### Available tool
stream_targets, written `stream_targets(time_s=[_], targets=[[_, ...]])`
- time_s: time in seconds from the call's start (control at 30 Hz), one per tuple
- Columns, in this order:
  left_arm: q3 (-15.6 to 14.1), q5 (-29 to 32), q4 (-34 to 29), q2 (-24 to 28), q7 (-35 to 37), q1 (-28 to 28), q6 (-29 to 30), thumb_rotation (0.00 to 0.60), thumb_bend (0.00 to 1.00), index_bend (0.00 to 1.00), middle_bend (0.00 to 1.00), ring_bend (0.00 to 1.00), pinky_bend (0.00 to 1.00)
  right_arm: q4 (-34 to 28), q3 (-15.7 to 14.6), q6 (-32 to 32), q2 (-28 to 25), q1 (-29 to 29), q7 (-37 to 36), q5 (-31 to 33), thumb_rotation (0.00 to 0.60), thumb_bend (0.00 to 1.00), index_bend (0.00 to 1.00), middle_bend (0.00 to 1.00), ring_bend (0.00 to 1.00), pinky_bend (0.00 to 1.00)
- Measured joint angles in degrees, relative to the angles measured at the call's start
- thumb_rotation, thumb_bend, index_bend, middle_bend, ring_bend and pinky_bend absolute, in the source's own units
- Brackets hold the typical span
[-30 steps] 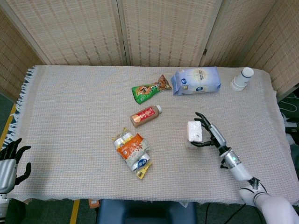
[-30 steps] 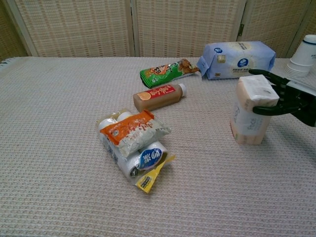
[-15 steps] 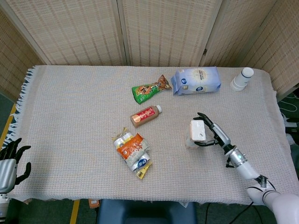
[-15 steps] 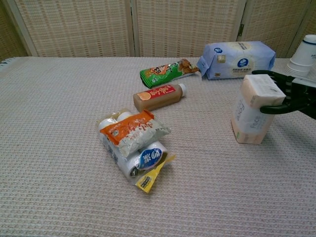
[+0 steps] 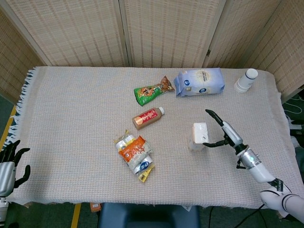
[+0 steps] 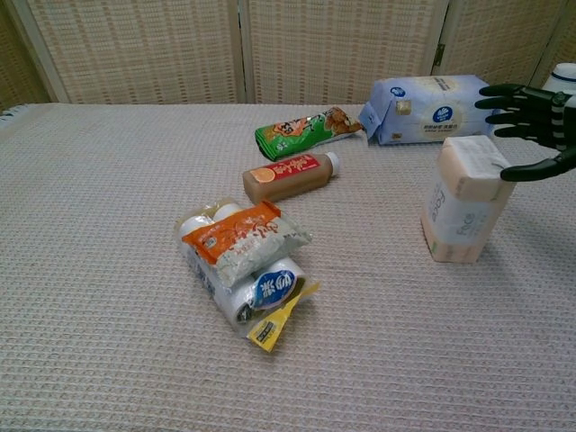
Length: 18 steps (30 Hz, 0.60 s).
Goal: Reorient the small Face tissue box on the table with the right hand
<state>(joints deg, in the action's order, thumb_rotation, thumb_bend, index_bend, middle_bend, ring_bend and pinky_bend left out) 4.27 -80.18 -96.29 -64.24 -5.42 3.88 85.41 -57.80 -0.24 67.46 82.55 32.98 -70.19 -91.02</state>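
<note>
Your right robot hand (image 6: pixel 531 117) is spread open, holding nothing, at 3 o'clock of the upright tissue box (image 6: pixel 462 199) on the bench (image 5: pixel 71 118).

A woven cloth (image 5: pixel 71 109) covers the table, bearing tissue box (image 5: pixel 198 136), bottle (image 5: pixel 148 118), snack packs (image 5: pixel 135 154), and cups (image 5: pixel 246 80).

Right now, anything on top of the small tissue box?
Nothing rests on the small tissue box; the right robot hand hovers open beside its top. Its underside against the table cloth is hidden.
</note>
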Motion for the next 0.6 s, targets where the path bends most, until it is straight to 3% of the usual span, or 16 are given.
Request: stream_targets(time_s=[0.17, 0.37, 0.47, 0.6], targets=[[0.14, -0.22, -0.24, 0.21, 0.38, -0.2, 0.5, 0.6, 0.49, 0.25, 0.0, 0.0, 0.12, -12.89, 2.73, -0.08, -5.43, -0.21, 16.54, 3.94, 0.6, 0.0, 0.0, 0.0, 0.0, 0.0], [0.14, -0.49, -0.36, 0.38, 0.48, -0.36, 0.94, 0.6, 0.49, 0.25, 0.0, 0.0, 0.12, -33.91, 5.41, -4.17, -15.07, 1.03, 42.28, 11.95, 0.6, 0.0, 0.0, 0.0, 0.0, 0.0], [0.29, -0.19, -0.43, 0.54, 0.57, -0.42, 0.97, 0.6, 0.48, 0.25, 0.0, 0.0, 0.12, -43.04, 6.59, -7.48, -20.39, 3.05, 55.59, 19.62, 0.6, 0.0, 0.0, 0.0, 0.0, 0.0], [0.37, -0.08, -0.49, 0.67, 0.47, -0.44, 0.97, 0.6, 0.49, 0.25, 0.0, 0.0, 0.12, -52.34, 7.48, -10.6, -26.06, 8.32, 73.84, 35.97, 0.6, 0.0, 0.0, 0.0, 0.0, 0.0]])
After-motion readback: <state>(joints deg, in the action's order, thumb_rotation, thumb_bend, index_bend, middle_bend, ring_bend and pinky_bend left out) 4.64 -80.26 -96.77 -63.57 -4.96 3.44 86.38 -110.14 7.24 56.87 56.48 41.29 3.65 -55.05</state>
